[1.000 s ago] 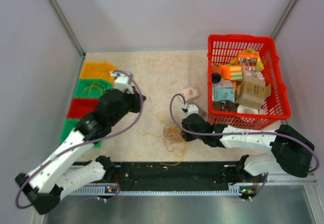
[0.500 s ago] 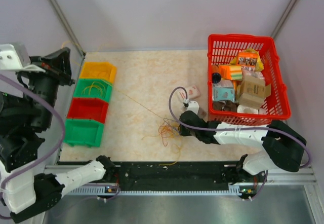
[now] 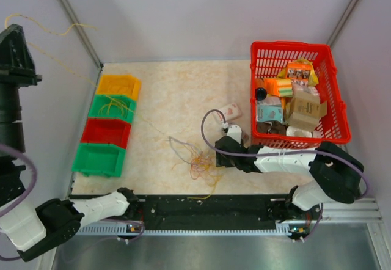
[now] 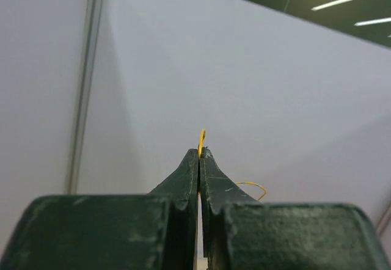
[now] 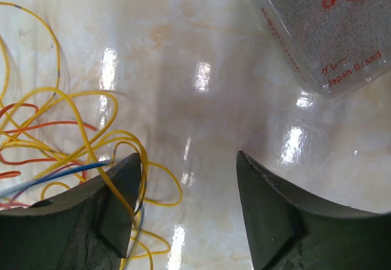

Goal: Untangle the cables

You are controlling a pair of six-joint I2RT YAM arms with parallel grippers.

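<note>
A tangle of yellow, orange and blue cables point(image 3: 197, 161) lies on the table in front of the arms. One thin yellow cable point(image 3: 122, 102) runs from it up and left to my left gripper point(image 3: 13, 35), which is raised high beside the left wall. That gripper point(image 4: 200, 151) is shut on the yellow cable, whose end pokes out above the tips. My right gripper point(image 3: 221, 143) sits low at the tangle's right edge. In the right wrist view my right gripper point(image 5: 189, 160) is open, with yellow loops point(image 5: 67, 129) draped over its left finger point(image 5: 119, 187) and nothing between the jaws.
A clear printed pouch point(image 5: 330, 32) lies just beyond the right gripper, by the red basket point(image 3: 333, 138) full of packets. Orange, green, red and green bins point(image 3: 105, 131) line the left edge; the upper green bin point(image 3: 111, 107) holds yellow cables.
My left arm has swung up and away to the left, drawing the yellow cable out of the tangle. My right gripper has opened, and the tangle has spread leftward.
</note>
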